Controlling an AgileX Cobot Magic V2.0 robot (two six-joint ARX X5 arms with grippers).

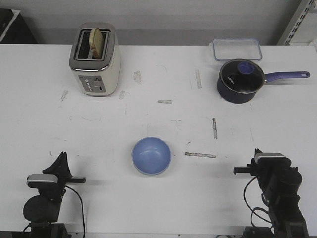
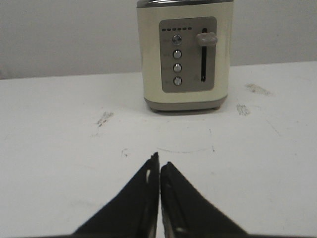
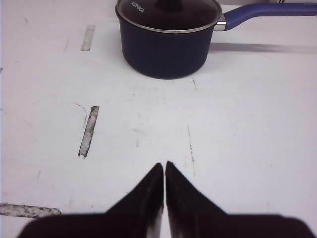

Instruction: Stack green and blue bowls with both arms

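At the near left corner of the white bench (image 1: pixel 158 198), the left arm's narrow black pointed tool (image 1: pixel 63 159) is moving, well clear of the surface. The left wrist view shows its two fingers (image 2: pixel 143 198) pressed together to a hairline seam, nothing between them, aimed straight at the cream two-slot toaster with a grey button panel (image 1: pixel 94 59), which stands at the far left with bread in a slot.

In the middle, close to the near edge, sits the small round matte periwinkle blue bowl (image 1: pixel 151 155), upright and mouth up, alone on bare bench. No pale green bowl shows in any view; whether it is nested out of sight under the blue one or simply absent cannot be told from here.

Far right stand a clear rectangular lidded container (image 1: pixel 237 49) and, just in front of it, the dark navy saucepan with a glass lid and long blue handle (image 1: pixel 241 81), handle pointing right. The right arm's black pointed tool (image 1: pixel 239 170) rests at the near right, its tips likewise closed on nothing and facing the saucepan.

The bowl lies between the two tools, inboard of each, about level with them and roughly equally near both. Being round, it offers no preferred axis; either arm would need to swing inward and spread its fingers over the rim.
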